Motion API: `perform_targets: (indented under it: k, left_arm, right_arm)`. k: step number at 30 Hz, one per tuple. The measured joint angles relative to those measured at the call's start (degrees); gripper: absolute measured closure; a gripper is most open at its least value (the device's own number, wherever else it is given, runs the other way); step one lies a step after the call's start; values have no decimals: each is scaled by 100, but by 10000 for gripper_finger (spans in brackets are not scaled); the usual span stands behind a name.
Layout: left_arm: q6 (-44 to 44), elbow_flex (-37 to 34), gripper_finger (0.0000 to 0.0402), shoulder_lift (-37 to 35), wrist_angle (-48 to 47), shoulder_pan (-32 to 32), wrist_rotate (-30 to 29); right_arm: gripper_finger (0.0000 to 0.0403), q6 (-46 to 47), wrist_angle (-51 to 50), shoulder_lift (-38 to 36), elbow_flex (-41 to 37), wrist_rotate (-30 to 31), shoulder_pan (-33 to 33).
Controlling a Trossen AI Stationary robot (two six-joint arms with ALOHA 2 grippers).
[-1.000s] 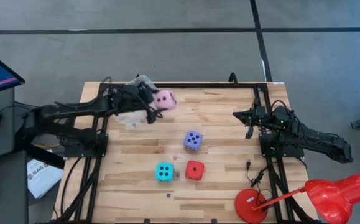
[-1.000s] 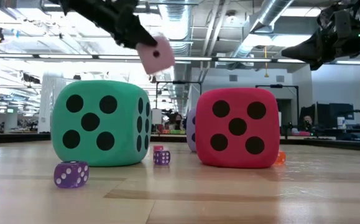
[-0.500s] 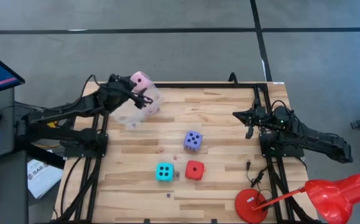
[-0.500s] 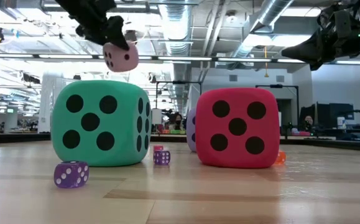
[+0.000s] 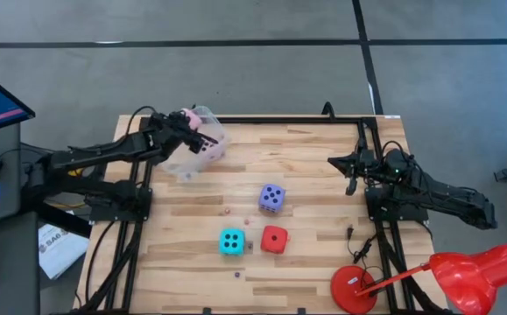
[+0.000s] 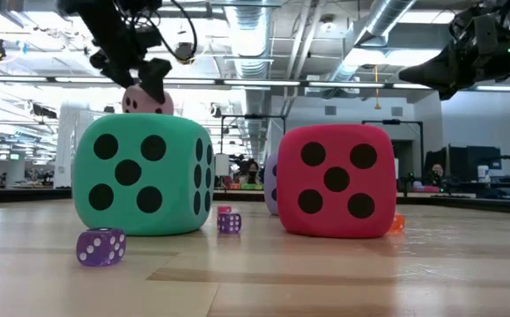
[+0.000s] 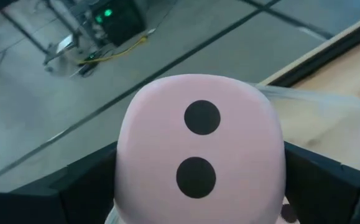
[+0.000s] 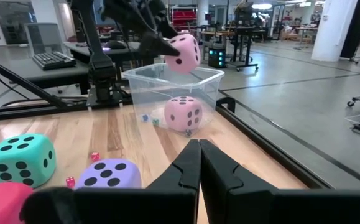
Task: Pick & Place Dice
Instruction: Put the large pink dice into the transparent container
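A pale pink die (image 8: 183, 52) hangs in the air just above the open top of a clear plastic tub (image 8: 143, 91), pinched between the spread fingers of the left gripper (image 5: 186, 128); the left wrist view shows its two-pip face (image 7: 199, 152) filling the frame between the two dark fingers (image 7: 74, 186). A second pale pink die (image 8: 183, 114) already lies inside the tub, on its floor. The tub stands near the far left corner of the wooden table (image 5: 314, 166).

Out on the tabletop, the violet-blue die (image 5: 271, 197) sits near the middle, well apart from the tub. Closer to the near edge, the cyan die (image 5: 231, 241) and the red die (image 5: 274, 239) rest side by side with a small gap between them. A few tiny dice are scattered around them, among them a small purple die (image 6: 101, 246) close to the low camera.

The right gripper (image 5: 351, 185) hovers over the table's right side, away from all the dice, its jaws pressed together on nothing. A red desk lamp (image 5: 428, 276) stands at the near right corner.
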Motion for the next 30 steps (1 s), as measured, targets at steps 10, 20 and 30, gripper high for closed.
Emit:
perform_targets:
  k: [10,20,30]
  left_arm:
    - [-84,0,11,244,12,175,-7]
    - [-211,0,3,239,7,290,819]
    - [-168,0,4,239,105,489,856]
  right_arm:
    - [403,0,-4,0,0,2,0]
    - [403,0,-4,0,0,2,0]
    - [403,0,-3,1,0,2,-1]
